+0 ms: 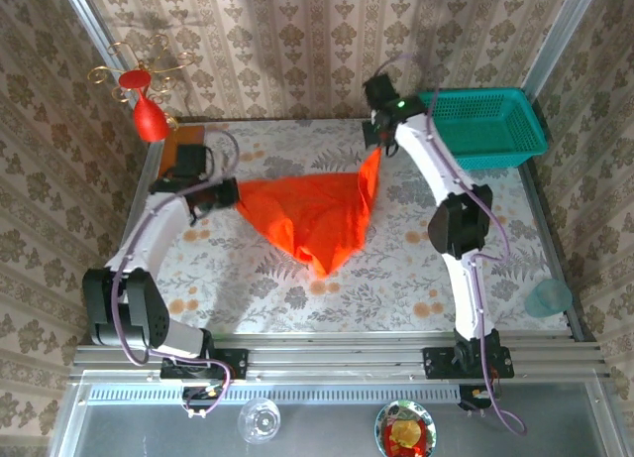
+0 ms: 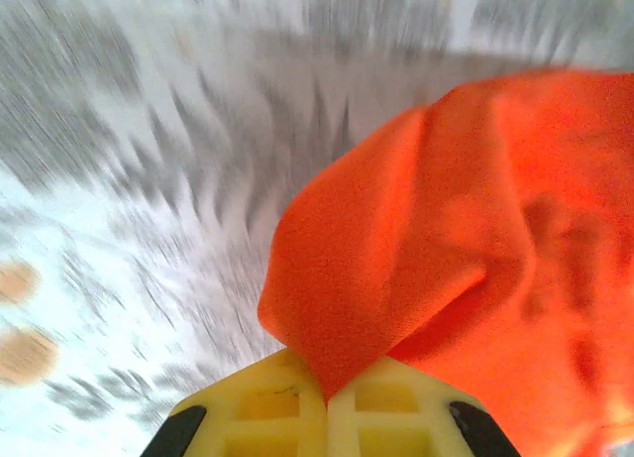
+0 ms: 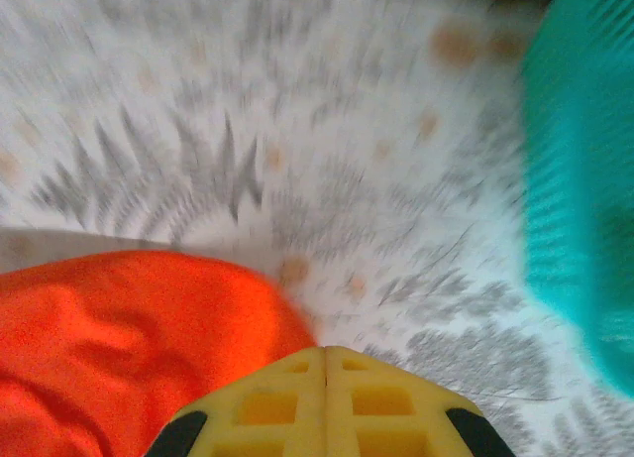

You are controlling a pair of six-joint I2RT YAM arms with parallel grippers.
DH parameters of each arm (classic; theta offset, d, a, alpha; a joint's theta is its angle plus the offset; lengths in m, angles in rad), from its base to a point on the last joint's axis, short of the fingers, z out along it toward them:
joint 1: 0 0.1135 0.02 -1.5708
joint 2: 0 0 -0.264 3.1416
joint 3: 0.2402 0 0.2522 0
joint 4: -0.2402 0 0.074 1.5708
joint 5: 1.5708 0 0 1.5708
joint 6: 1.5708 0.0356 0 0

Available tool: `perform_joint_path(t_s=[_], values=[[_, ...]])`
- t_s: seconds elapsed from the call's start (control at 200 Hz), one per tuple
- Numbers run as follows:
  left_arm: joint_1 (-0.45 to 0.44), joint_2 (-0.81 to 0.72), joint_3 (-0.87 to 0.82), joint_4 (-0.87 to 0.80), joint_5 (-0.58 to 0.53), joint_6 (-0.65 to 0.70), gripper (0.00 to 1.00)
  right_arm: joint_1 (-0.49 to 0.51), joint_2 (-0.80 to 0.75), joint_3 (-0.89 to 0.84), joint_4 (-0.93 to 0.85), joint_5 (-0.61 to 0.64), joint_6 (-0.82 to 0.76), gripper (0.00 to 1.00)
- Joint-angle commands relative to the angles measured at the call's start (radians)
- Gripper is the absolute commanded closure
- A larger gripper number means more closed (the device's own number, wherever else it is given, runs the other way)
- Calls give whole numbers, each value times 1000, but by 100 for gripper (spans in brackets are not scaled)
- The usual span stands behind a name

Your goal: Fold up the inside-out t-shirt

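Wrist views motion-blurred; grip pts partly hidden behind yellow pads. Left of teal mesh basket (image 1: 490,130): inside-out t-shirt (image 1: 312,214), soft orange-red cloth, held stretched above floral counter (image 1: 396,279), sagging to a point. Left gripper (image 1: 235,193) jaws pinching one corner. Right gripper (image 1: 376,152) jaws pressed together on opp. corner.

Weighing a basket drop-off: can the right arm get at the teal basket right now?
Probably yes. The basket sits just beside the right gripper with nothing between. But that gripper is shut on the shirt, which the left gripper also holds, so cloth would drag.
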Motion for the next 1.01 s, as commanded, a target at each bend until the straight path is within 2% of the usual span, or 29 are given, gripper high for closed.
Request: perform_joint_path(t_s=[0.0, 0.08, 0.15, 0.25, 0.365, 0.395, 0.48, 0.51, 0.56, 0.6, 0.74, 1.0], values=[[61, -49, 186, -92, 23, 61, 100, -46, -151, 172, -117, 67, -25, 100], [98, -63, 280, -121, 30, 68, 100, -68, -226, 165, -120, 62, -17, 100], [126, -95, 307, -128, 31, 63, 100, -78, -322, 53, -95, 61, -12, 100], [159, -183, 244, -112, 28, 48, 100, -83, -513, -277, 23, 59, 1, 100], [163, -281, 45, -102, 55, 34, 100, -109, -721, -695, 152, 69, 36, 100], [163, -301, -29, -94, 57, 24, 93, -125, -762, -794, 173, 63, 59, 100], [163, -321, -216, -58, 56, -8, 61, -182, -828, -1033, 230, -23, 113, 100], [162, -318, -263, -45, 59, -16, 54, -193, -828, -1086, 233, -35, 127, 89], [156, -306, -315, -19, 62, -25, 50, -198, -815, -1140, 217, -35, 138, 67], [145, -295, -339, -5, 62, -29, 49, -196, -810, -1176, 215, -30, 146, 59], [12, -213, -284, -12, 2, -1, 48, -194, -817, -1247, 253, -87, 162, 55], [-306, 21, -94, -69, -111, 13, 48, -178, -713, -1258, 276, -218, 150, 54]])
